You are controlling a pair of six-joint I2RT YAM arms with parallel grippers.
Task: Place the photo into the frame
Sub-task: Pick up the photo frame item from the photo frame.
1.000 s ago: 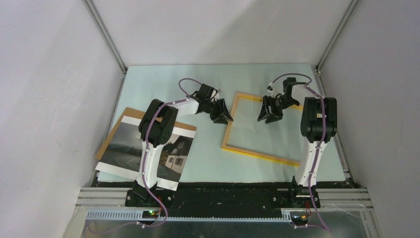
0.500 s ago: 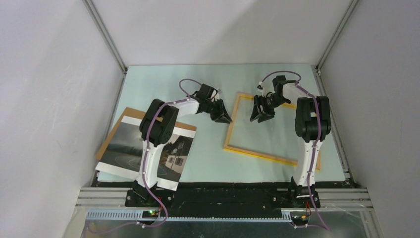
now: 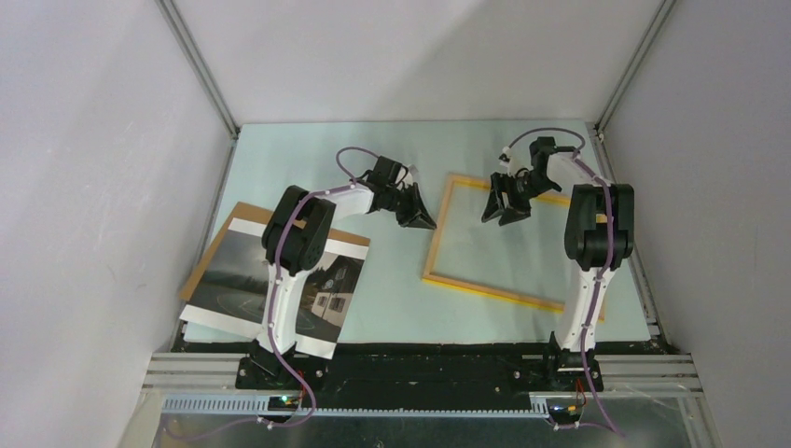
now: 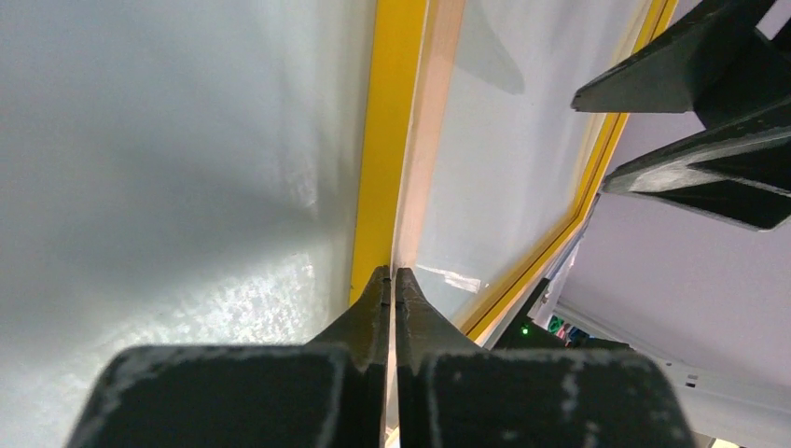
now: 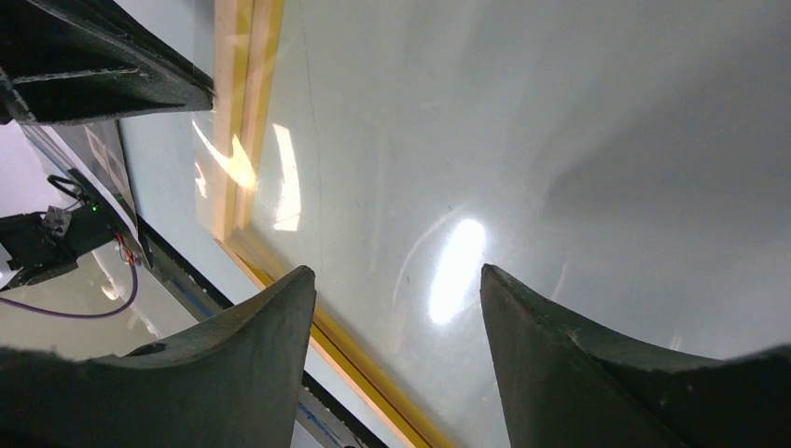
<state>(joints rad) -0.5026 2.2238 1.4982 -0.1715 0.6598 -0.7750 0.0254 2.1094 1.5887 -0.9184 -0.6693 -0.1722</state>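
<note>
The frame [image 3: 485, 290], thin yellow-orange edges around a clear pane, lies flat right of centre. My left gripper [image 3: 424, 224] is shut, its tips low at the frame's left rail [image 4: 392, 140], and nothing shows between the jaws [image 4: 393, 273]. My right gripper [image 3: 497, 219] hangs open over the pane near the frame's far edge. In its wrist view the pane shows between the spread fingers [image 5: 395, 272], and a yellow rail [image 5: 238, 93] runs to the left. The photo [image 3: 233, 275], a dark landscape with a white house, lies at the near left, partly under my left arm.
A brown backing board [image 3: 244, 210] lies under the photo, its corner sticking out at the back. Grey walls close in the pale green table [image 3: 308, 159] on three sides. A black strip with the arm bases runs along the near edge.
My left gripper's jaws have closed where they stood at the frame's left rail. My right gripper moved left over the pane, then back, and opened slightly wider.
</note>
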